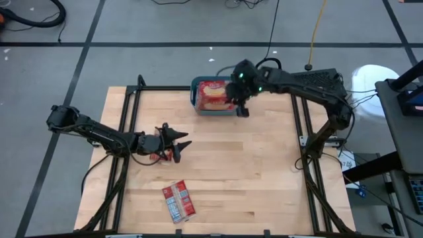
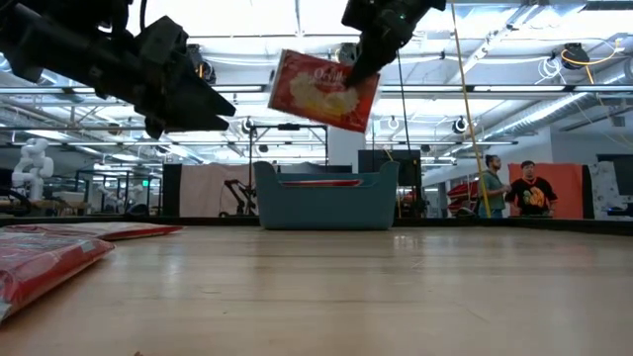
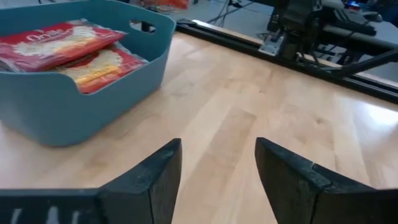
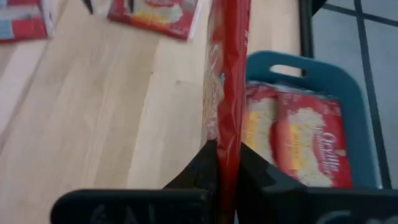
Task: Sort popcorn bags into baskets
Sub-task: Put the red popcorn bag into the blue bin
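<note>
Over on the left, our left gripper (image 1: 177, 141) hangs wide open and empty above a popcorn bag (image 1: 158, 156) lying on the table (image 1: 264, 185), with one more packet (image 1: 178, 200) toward the near edge. Far side, our right gripper (image 1: 239, 92) pinches one bag (image 2: 321, 91) by its edge, up over the teal basket (image 1: 195, 99), already holding several. These look light, floppy and slick, so we'd say grab an edge seam.

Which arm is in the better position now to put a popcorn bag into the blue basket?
The right. Its gripper is shut on a popcorn bag above the teal basket. The left gripper is open and empty, over a bag on the table, far from the basket.
</note>
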### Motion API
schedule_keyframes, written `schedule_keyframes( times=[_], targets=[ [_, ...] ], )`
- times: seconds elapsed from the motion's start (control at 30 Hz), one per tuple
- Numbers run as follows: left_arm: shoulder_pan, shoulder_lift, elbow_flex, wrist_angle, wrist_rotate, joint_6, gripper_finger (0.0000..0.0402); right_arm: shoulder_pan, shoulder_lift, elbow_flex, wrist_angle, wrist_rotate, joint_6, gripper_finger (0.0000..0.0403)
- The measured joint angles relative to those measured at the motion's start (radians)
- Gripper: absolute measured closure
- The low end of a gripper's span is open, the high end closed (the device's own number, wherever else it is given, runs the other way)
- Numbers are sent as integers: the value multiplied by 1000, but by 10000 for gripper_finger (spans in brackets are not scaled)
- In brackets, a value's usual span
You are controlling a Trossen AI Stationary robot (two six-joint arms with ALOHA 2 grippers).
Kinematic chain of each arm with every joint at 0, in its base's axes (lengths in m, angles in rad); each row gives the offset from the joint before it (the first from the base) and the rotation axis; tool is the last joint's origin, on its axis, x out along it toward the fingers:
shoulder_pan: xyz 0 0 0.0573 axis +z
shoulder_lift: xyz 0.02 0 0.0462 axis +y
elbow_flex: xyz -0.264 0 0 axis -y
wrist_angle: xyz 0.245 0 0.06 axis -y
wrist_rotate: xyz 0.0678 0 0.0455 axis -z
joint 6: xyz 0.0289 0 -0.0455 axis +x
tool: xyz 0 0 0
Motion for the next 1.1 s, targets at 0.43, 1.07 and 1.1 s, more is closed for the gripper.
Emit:
schedule_keyframes(
  times=[0.43,1.07,1.1],
  targets=[
    [-10,1,0,2,-12,30,222,-207,75,239,-49,-129,-28,389],
    [-8,1,0,0,-12,55,222,-319,477,578,-322,-176,-235,389],
    [-8,1,0,0,-12,55,222,-323,487,578,-322,-188,-238,389]
  ],
)
